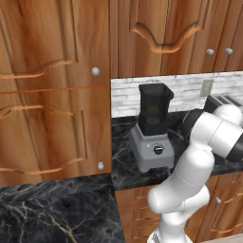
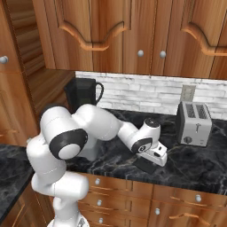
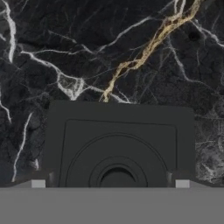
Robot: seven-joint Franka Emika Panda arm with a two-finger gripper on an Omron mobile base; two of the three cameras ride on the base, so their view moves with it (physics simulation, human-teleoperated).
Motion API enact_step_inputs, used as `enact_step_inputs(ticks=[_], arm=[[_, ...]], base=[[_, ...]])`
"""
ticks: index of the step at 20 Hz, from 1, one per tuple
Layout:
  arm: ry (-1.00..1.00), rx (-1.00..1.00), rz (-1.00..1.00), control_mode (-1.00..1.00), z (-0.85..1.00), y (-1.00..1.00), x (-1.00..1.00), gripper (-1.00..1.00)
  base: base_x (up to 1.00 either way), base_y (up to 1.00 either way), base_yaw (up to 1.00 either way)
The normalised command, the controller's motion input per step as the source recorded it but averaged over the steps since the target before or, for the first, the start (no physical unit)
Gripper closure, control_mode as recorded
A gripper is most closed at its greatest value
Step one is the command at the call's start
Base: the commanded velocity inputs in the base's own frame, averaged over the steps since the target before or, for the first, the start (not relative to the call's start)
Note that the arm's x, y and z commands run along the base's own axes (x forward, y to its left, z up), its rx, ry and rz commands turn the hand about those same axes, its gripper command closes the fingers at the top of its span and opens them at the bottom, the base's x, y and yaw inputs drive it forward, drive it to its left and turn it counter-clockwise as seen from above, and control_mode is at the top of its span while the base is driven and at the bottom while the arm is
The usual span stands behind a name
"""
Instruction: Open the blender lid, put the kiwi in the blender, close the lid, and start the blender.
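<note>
One lid [image 3: 119, 144] flat on counter [image 3: 131, 52], directly under wide-open, empty gripper [image 2: 153, 160]; open-topped blender [image 1: 153, 128] well left, kiwi unseen.

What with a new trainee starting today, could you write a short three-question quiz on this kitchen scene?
1. True or false: the flat square black lid sits on the tall dark blender jar.
2. Where does the lid lie? A) on the black marble counter; B) on the floor; C) inside a cabinet.
3. Short answer: are the jaws of the white arm's two-finger gripper open or shut?

Key: 1 false, the jar's rim is uncovered. 2 A. 3 open, poised over the lid without gripping it.
</note>
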Motion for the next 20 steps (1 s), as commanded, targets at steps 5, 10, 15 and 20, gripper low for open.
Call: enact_step_inputs(ticks=[5,10,15,20], arm=[[0.00,0.00,0.00,-1.00,-0.24,0.28,-0.03,1.00],[0.00,0.00,0.00,-1.00,-0.04,0.24,0.00,1.00],[0.00,0.00,0.00,-1.00,-0.07,0.28,0.00,1.00],[-0.01,-0.01,0.00,-1.00,0.08,0.02,-0.07,1.00]], base=[[0.00,0.00,0.00],[0.00,0.00,0.00],[0.00,0.00,0.00],[0.00,0.00,0.00]])
